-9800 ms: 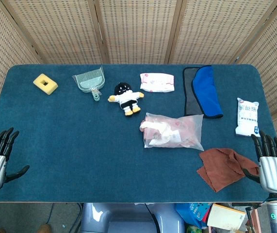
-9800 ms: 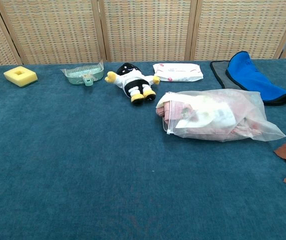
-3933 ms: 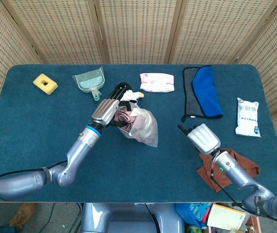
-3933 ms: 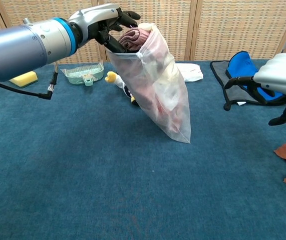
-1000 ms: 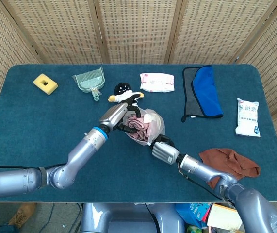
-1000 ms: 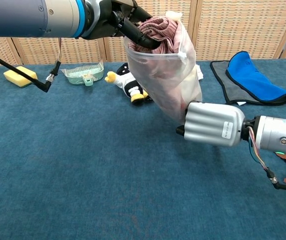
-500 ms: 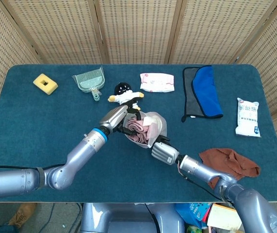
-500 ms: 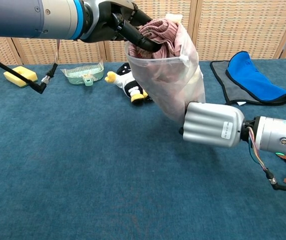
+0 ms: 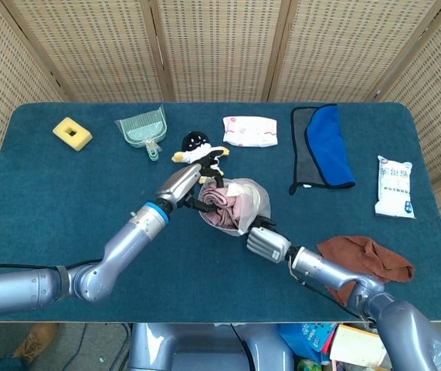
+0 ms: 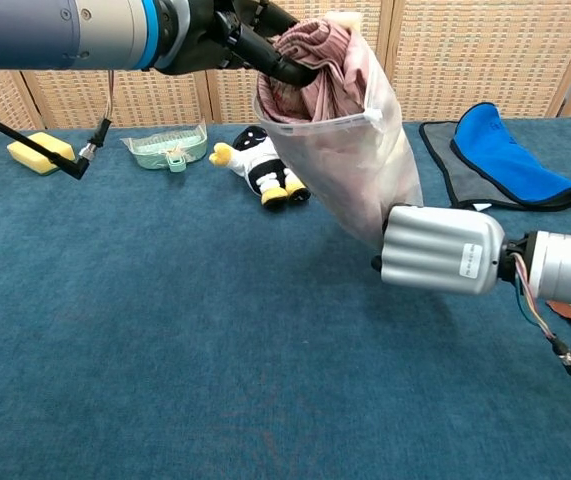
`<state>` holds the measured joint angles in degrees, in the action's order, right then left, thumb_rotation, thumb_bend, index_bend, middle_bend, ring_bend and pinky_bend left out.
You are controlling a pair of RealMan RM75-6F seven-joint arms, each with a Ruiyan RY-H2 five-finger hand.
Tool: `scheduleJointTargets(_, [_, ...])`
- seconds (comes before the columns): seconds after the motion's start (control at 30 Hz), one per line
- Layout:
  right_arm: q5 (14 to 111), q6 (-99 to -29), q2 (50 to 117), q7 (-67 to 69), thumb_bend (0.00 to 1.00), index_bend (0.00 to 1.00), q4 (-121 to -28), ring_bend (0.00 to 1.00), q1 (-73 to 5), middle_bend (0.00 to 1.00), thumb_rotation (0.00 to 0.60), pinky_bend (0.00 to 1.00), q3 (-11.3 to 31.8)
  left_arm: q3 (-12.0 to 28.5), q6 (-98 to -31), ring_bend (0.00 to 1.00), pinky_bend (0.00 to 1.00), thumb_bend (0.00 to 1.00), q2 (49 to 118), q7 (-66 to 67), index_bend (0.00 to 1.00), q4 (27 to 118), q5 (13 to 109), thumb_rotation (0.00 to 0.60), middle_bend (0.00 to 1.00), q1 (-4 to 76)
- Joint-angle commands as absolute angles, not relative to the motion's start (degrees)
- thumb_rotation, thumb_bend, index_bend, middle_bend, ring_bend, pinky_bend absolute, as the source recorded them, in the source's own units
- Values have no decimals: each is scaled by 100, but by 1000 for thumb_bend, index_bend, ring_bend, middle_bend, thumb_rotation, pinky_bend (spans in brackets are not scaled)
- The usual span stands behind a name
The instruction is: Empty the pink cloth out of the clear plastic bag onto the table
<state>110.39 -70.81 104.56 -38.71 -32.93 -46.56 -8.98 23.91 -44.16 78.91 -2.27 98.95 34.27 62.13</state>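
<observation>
The clear plastic bag (image 10: 365, 170) hangs tilted above the table, mouth up and to the left. The pink cloth (image 10: 315, 50) bulges out of that mouth. My left hand (image 10: 250, 30) reaches in from the left, and its dark fingers grip the cloth at the bag's rim. My right hand (image 10: 435, 250) is at the bag's lower end with its back to the camera. It holds the bag's bottom corner, and its fingers are visible in the head view. From the head view the bag (image 9: 255, 202) and cloth (image 9: 220, 202) sit between the left hand (image 9: 185, 185) and right hand (image 9: 259, 243).
A plush doll (image 10: 265, 165) lies just behind the bag. A green dustpan (image 10: 165, 148) and a yellow sponge (image 10: 35, 152) lie at the back left, and a tissue pack (image 9: 249, 130) at the back centre. A blue-and-grey cloth (image 10: 505, 160), a white packet (image 9: 394, 185) and a brown cloth (image 9: 367, 259) lie right.
The pink cloth has risen further out of the bag's mouth in my left hand. My right hand has shifted slightly right with the bag's bottom.
</observation>
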Motion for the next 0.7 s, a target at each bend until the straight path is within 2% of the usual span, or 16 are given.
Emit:
scheduleJointTargets(0.03, [11014, -7074, 10407, -3876, 653, 835, -3291, 723, -4623, 804, 600, 819, -904, 2446, -4434, 0, 0, 488, 7849, -327, 751, 9886, 3525, 600, 0, 6154])
scheduleJointTargets(0.2, [10886, -7016, 10228, -3928, 654, 839, -3291, 727, -4511, 810, 600, 828, -872, 2607, -4460, 0, 0, 489, 7578, -479, 751, 10012, 3613, 600, 0, 6057])
scheduleJointTargets(0.43, [10669, -6949, 9772, -4236, 655, 840, -3438, 728, -4313, 813, 600, 828, -792, 2956, -4493, 0, 0, 489, 6803, -850, 751, 10278, 3682, 600, 0, 5697])
scheduleJointTargets(0.7, [10470, -6868, 9258, -4736, 655, 841, -3823, 732, -4047, 815, 600, 828, -746, 3196, -4335, 0, 0, 489, 5980, -1469, 751, 10142, 3920, 600, 0, 5103])
